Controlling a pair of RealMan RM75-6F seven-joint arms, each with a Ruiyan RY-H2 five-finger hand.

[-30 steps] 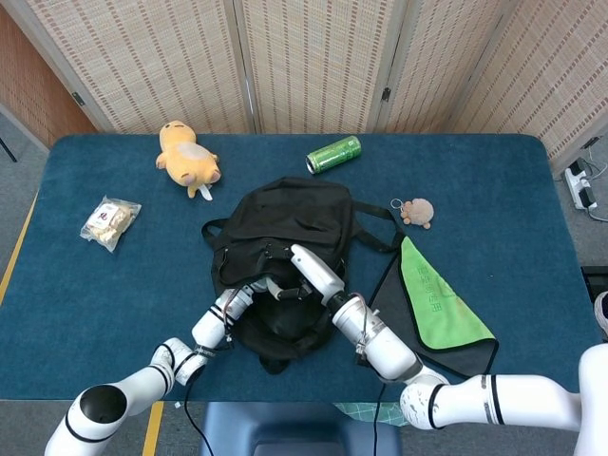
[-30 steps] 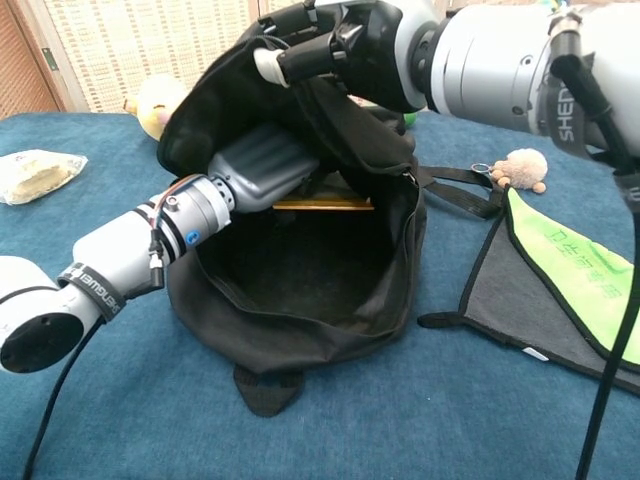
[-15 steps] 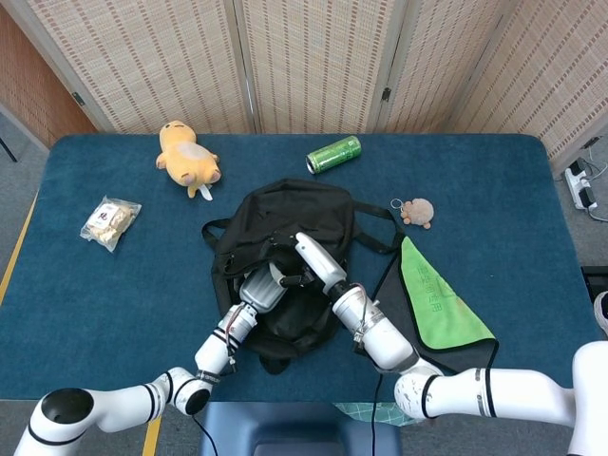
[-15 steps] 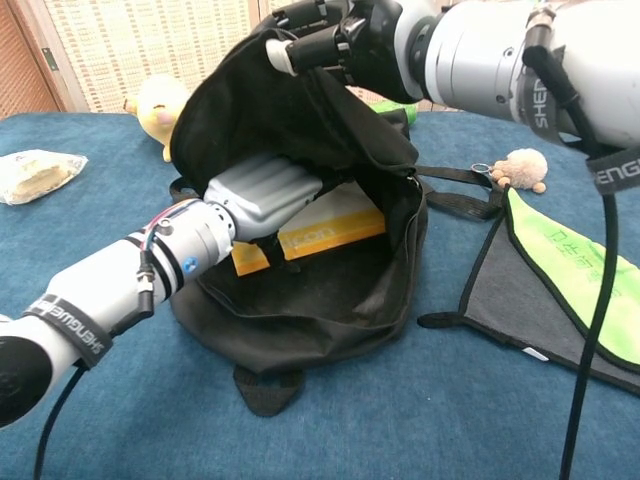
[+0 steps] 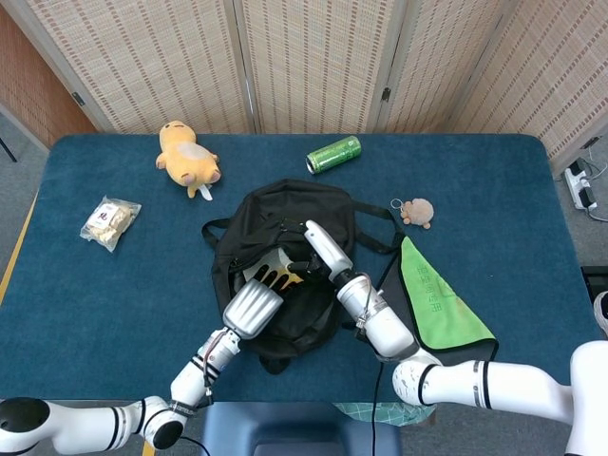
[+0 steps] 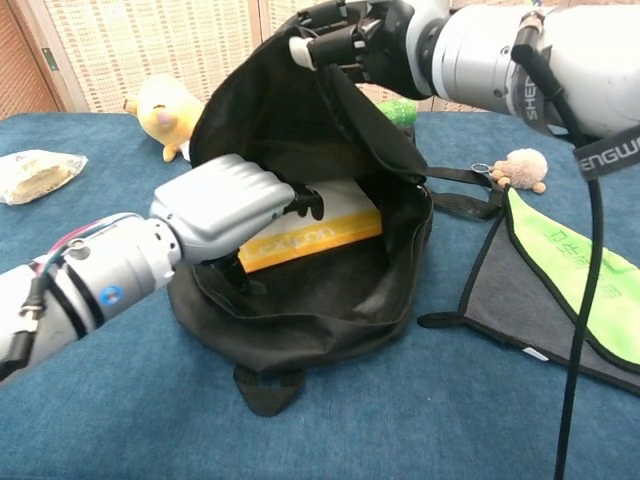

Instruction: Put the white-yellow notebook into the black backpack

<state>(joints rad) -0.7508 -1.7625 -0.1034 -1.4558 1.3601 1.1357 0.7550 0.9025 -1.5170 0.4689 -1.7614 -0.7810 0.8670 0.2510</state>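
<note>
The black backpack (image 5: 285,214) (image 6: 330,300) lies mid-table with its mouth open toward me. My right hand (image 5: 323,249) (image 6: 365,40) grips the upper flap and holds it raised. Inside, the white-yellow notebook (image 6: 312,233) (image 5: 291,278) leans on the bag's back wall, its yellow edge facing me. My left hand (image 5: 255,302) (image 6: 225,205) is at the bag's mouth. Its dark fingertips (image 6: 305,202) rest on the notebook's near left corner, and I see no grip around it. The notebook's left end is hidden under that hand.
A green-grey cloth (image 5: 439,306) (image 6: 570,270) lies right of the bag. A small plush keychain (image 5: 416,211), a green can (image 5: 333,153), a yellow plush toy (image 5: 188,157) and a snack packet (image 5: 110,221) sit farther back.
My left hand has drawn back out of the bag toward me, while the notebook stayed inside against the back wall. The right hand moved the flap slightly farther back.
</note>
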